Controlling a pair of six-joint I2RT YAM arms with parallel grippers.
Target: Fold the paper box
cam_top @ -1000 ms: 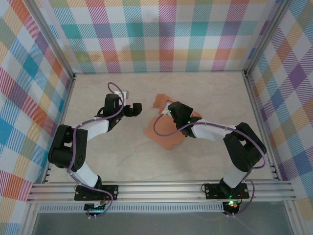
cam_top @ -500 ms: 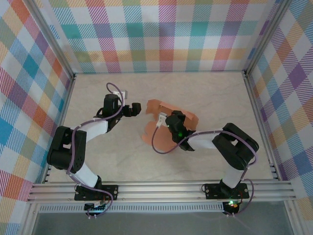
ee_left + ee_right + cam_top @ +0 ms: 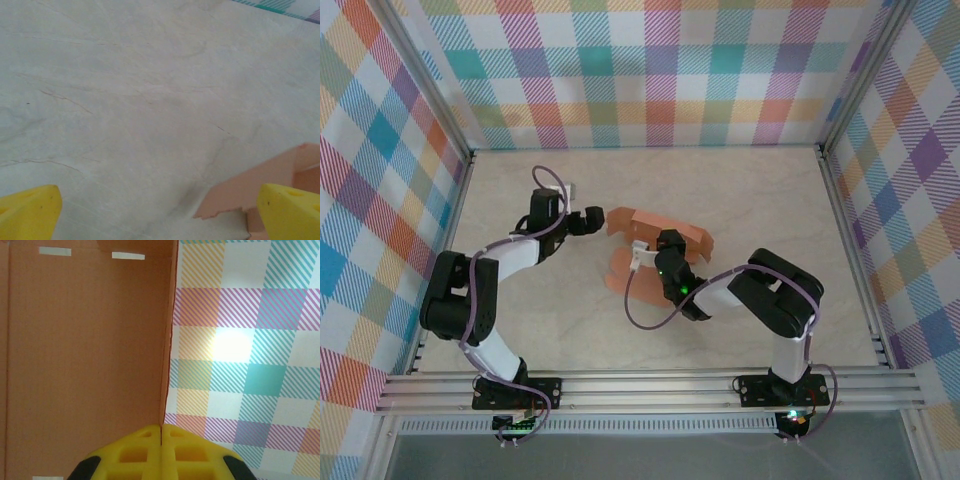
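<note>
Being drawn leftward over the last second, the paper box [image 3: 655,228] is being held tilted up by the right tool [image 3: 161,432], clamped on a panel edge, and brought beside the left tool [image 3: 603,218], fingers apart, at the middle of the bench [image 3: 750,190], likely for a two-handed fold.

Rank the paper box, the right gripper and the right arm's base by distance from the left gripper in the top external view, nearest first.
1. paper box, right beside the open left gripper.
2. right gripper, in front of that panel, shut on the card.
3. right arm's base, at the table's near edge.
</note>
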